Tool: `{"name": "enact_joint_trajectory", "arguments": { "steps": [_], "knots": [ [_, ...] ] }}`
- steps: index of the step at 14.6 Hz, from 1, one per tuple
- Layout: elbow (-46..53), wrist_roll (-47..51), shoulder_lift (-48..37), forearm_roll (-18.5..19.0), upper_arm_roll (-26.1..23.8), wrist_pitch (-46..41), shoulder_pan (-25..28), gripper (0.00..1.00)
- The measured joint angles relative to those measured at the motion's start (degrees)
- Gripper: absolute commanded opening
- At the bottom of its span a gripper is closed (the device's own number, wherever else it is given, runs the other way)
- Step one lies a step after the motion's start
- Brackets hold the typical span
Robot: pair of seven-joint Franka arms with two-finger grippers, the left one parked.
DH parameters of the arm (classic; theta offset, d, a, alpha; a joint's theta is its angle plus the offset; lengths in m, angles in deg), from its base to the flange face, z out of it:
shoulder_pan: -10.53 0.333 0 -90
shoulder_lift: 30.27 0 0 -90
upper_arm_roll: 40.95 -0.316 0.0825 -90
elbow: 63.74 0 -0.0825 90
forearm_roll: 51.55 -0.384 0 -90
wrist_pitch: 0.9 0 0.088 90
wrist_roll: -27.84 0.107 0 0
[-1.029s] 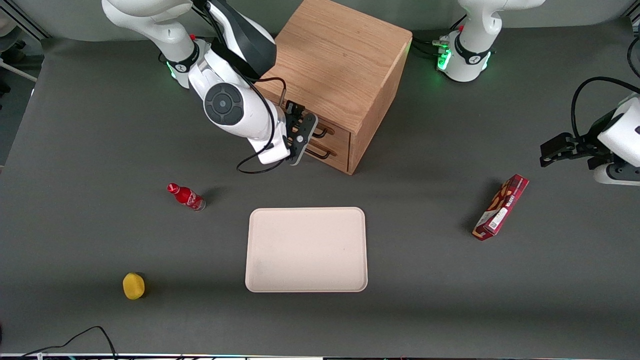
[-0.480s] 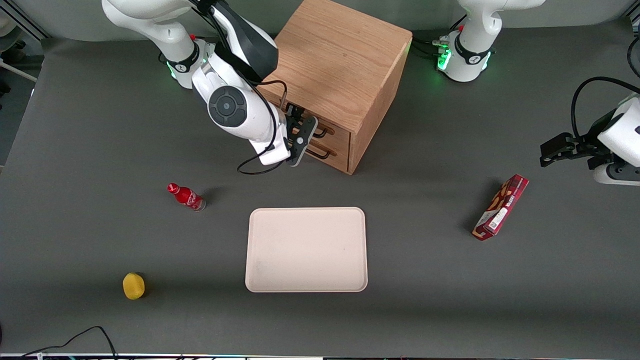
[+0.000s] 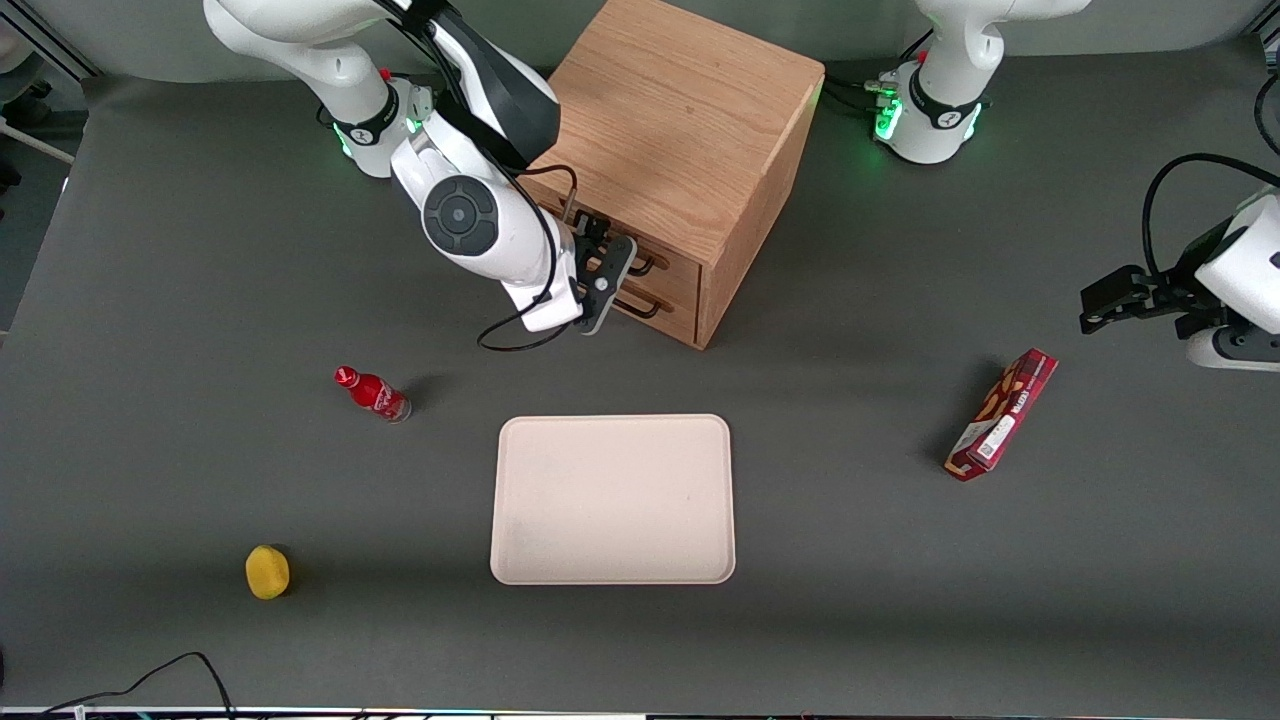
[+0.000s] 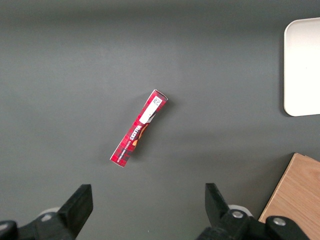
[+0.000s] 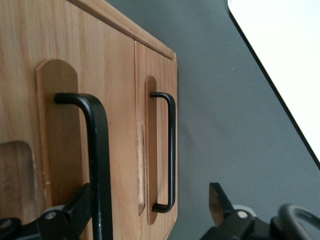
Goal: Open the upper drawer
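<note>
The right arm reaches down from its base and bends at the elbow, its forearm slanting toward the front of the cabinet so that the gripper sits right at the 2 drawer fronts. In the wrist view the gripper is spread wide, 1 finger just beside the handle of the upper drawer and the other finger out over the table. The handle runs between them, and neither fingertip can be seen to press on it, so nothing is gripped.

The upper drawer is shut, flush with the cabinet face, directly above the lower drawer, whose own handle shows whole in the wrist view.

Nearer the front camera than the cabinet lies a tray. A bottle and a yellow ball lie toward the working arm's end of the table, and a red box lies toward the parked arm's end.
</note>
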Motion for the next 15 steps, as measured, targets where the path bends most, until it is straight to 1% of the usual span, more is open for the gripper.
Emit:
{"name": "enact_joint_trajectory", "arguments": {
  "steps": [3, 8, 15],
  "knots": [
    [-0.2, 0.0, 0.0, 0.3, 0.0, 0.7, 0.1, 1.00],
    [-0.4, 0.0, 0.5, 1.7, 0.0, 2.0, 0.3, 1.00],
    [-0.2, 0.0, 0.6, 2.2, 0.4, 2.2, 0.2, 1.00]
  ]
}}
